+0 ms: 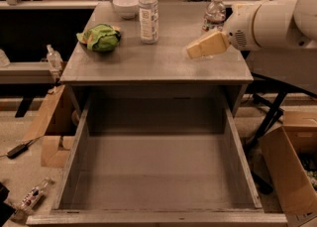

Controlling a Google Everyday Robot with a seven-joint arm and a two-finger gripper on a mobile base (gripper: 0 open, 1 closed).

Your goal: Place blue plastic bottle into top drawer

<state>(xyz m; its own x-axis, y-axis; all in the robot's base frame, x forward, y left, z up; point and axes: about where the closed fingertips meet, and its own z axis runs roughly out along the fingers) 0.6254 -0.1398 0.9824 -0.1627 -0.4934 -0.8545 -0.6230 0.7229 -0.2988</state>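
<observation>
My gripper [205, 45] hangs well above the right part of the cabinet top [163, 65], pointing left. Whether it is apart or together I cannot tell. Just beyond it, on the far right of the top, stands a ribbed clear bottle [214, 10], its lower part hidden behind my gripper. The blue plastic bottle [148, 14] stands upright at the far middle of the top with its white cap on, well apart from my gripper. A white bowl [126, 6] sits just to its far left, and a green crumpled bag [100, 37] lies nearer, on the left. Below the top, the top drawer [237, 156] is pulled open toward the near side. A cardboard box [290, 171] sits on the floor to the right.
</observation>
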